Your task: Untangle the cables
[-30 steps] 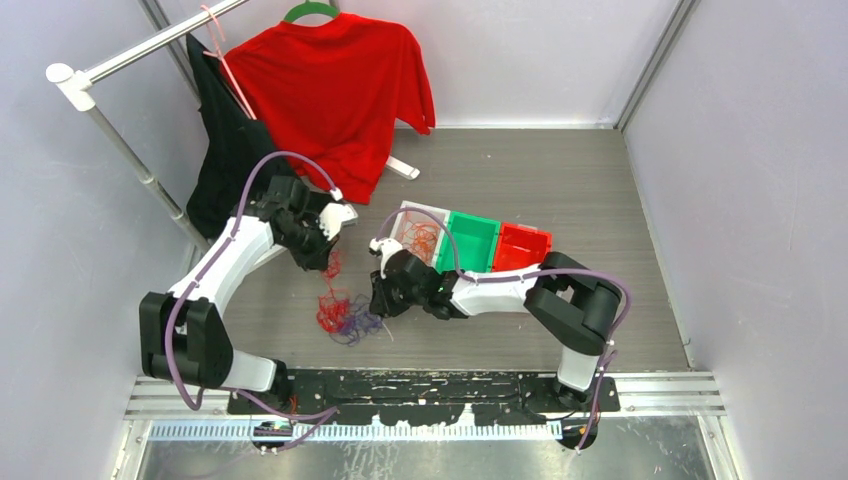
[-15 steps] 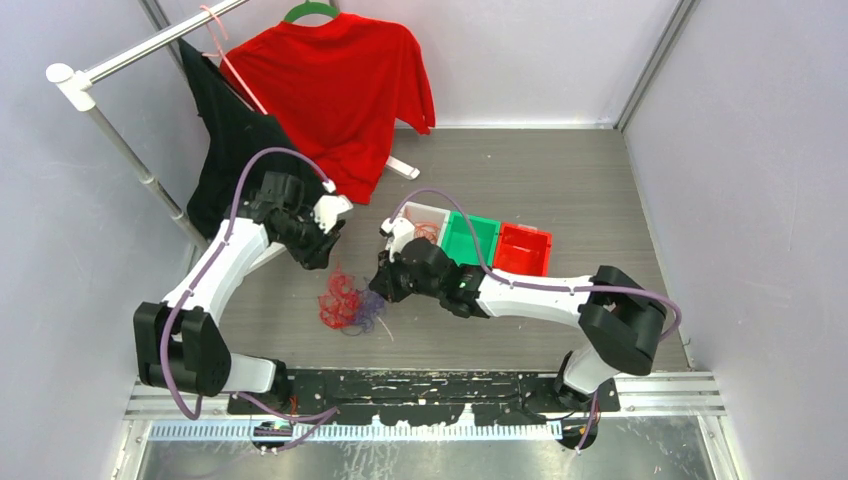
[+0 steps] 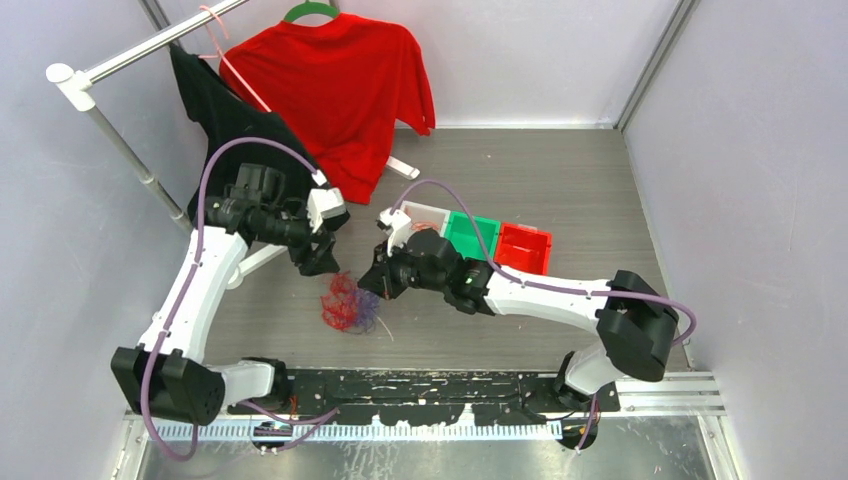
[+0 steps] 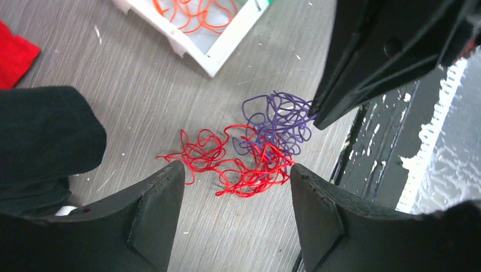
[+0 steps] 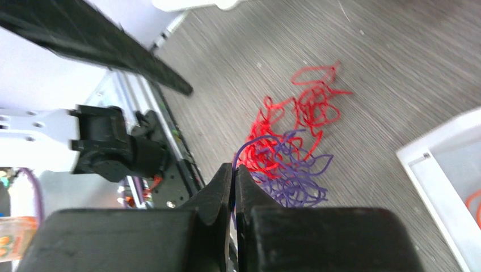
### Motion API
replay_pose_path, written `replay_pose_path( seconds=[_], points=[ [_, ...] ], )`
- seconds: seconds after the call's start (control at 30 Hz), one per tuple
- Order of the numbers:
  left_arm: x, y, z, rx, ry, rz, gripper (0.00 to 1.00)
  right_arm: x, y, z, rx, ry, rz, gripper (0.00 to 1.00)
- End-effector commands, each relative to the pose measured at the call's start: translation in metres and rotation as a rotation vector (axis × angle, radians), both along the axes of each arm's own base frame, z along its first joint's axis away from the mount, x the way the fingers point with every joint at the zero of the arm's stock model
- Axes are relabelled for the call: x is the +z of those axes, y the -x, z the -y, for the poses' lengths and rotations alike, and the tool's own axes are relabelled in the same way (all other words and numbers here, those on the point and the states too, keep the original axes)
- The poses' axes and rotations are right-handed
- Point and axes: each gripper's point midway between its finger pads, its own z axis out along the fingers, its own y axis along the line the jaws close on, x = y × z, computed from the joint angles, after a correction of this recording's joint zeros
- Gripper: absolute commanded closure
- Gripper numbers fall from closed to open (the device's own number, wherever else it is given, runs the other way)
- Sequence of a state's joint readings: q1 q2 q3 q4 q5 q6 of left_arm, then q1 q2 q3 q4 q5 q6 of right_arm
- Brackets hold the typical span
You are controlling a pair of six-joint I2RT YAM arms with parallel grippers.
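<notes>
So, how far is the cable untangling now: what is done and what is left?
Done: orange cables lie in the white bin. In hand: the right gripper is shut on a strand of the purple cables; the left gripper hangs open above the tangle. Left: red cables and purple cables lie intertwined on the table, to be separated.

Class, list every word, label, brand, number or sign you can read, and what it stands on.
None can be read: the row of white, green and red plastic bins, the red T-shirt and the tangle of red and purple cables carry no lettering.
Orange patch at the right wrist view's lower left edge: too blurred to read.
</notes>
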State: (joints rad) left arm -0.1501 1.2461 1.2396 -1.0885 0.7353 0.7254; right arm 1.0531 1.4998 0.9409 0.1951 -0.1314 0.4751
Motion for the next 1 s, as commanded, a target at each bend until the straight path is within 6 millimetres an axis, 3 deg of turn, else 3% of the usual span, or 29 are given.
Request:
replay_pose_path(
  seconds=[0.0, 0.17, 0.37, 0.47, 0.67, 0.97],
  points=[
    [0.025, 0.028, 0.007, -0.176, 0.031, 0.112, 0.32, 0.102, 0.003, -0.015, 0.068, -0.281, 0.070, 0.95],
    [0.038, 0.028, 0.011, -0.224, 0.042, 0.293, 0.33, 0.130, 0.010, -0.021, 0.133, -0.370, 0.042, 0.96],
    [0.042, 0.031, 0.027, -0.245, 0.095, 0.499, 0.35, 0.144, 0.014, -0.024, 0.167, -0.408, 0.028, 0.97],
    [0.044, 0.023, 0.032, -0.200, 0.112, 0.544, 0.39, 0.146, 0.016, -0.025, 0.178, -0.418, 0.016, 0.97],
    [0.053, 0.005, 0.028, -0.081, 0.136, 0.616, 0.57, 0.156, 0.021, -0.025, 0.196, -0.468, -0.017, 0.98],
    [0.059, 0.014, 0.024, -0.020, 0.178, 0.651, 0.86, 0.154, 0.021, -0.018, 0.190, -0.471, -0.050, 0.98]
  ],
)
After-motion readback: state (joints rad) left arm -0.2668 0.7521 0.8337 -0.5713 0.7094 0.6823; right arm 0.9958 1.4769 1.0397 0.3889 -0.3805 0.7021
